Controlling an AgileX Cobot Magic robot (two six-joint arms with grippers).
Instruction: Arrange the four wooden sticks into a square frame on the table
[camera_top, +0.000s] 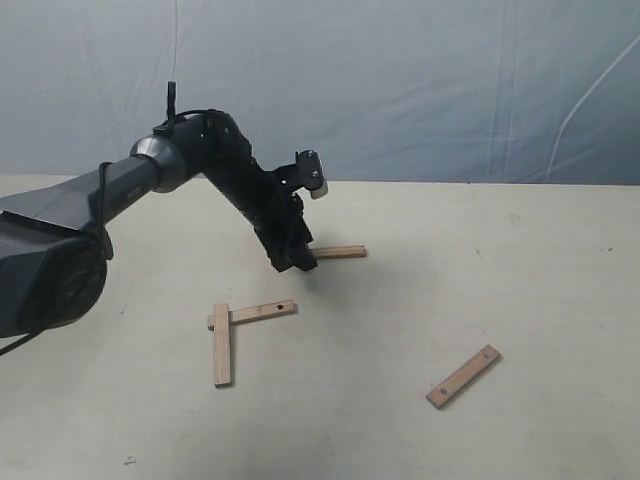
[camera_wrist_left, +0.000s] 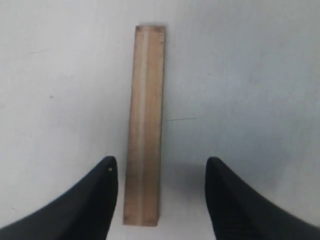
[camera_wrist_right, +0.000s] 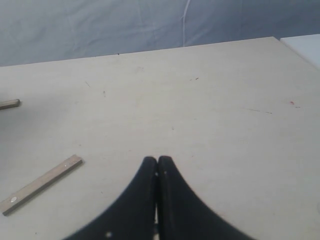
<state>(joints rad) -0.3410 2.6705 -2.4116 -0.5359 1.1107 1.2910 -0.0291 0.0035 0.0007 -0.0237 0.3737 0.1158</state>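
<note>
Four sticks flat on the table (camera_top: 560, 280), only two of them joined. At far left, left arm (camera_top: 110, 190) reaching in from the edge and bending down toward the middle. Next, first stick (camera_top: 221, 350) pointing toward the front edge, with second stick (camera_top: 262, 312) meeting its far end at a right angle and running rightward, a dark hole near the free end; together an L, touching at the corner, upper one impossible to tell. Further right and farther back, left gripper (camera_top: 303, 264) down low over the left end of third stick (camera_top: 342, 252). Seen from the left wrist: left gripper (camera_wrist_left: 161, 162) spread wide, fingers (camera_wrist_left: 92, 205) straddling one end of third stick (camera_wrist_left: 145, 100), one finger just beside the wood, the other well clear with bare table between; no clamp, nothing held, stick lying flat. Well apart at right and nearer the front, fourth stick (camera_top: 463, 376) lying diagonally, a hole near each end. Seen from the right wrist: right gripper (camera_wrist_right: 157, 167) fully closed, fingertips pressed together with nothing between them, over bare table, fourth stick (camera_wrist_right: 42, 182) off to one side of it. Behind everything, wrinkled blue-grey cloth (camera_top: 420, 90).
</note>
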